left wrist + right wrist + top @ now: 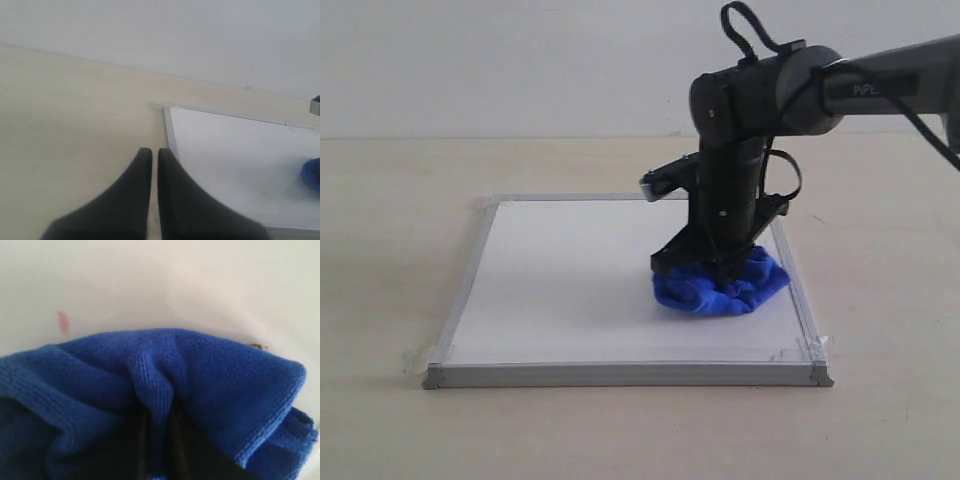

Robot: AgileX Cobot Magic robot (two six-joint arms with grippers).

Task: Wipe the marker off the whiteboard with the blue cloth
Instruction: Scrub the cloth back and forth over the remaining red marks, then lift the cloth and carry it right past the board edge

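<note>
The whiteboard (570, 290) lies flat on the table, grey frame all round. The blue cloth (722, 286) is bunched on the board's right part, pressed down by my right gripper (715, 265), which is shut on a fold of it (156, 405). In the right wrist view a small red smear of marker (63, 321) shows on the white surface beyond the cloth; no red line shows in the exterior view. My left gripper (155, 152) is shut and empty, hovering over the table beside the board's corner (167, 109), and is out of the exterior view.
The beige table (400, 200) surrounds the board, with a white wall (520, 60) behind. Clear tape (817, 345) marks the board's corners. The right arm (880, 85) reaches in from the upper right.
</note>
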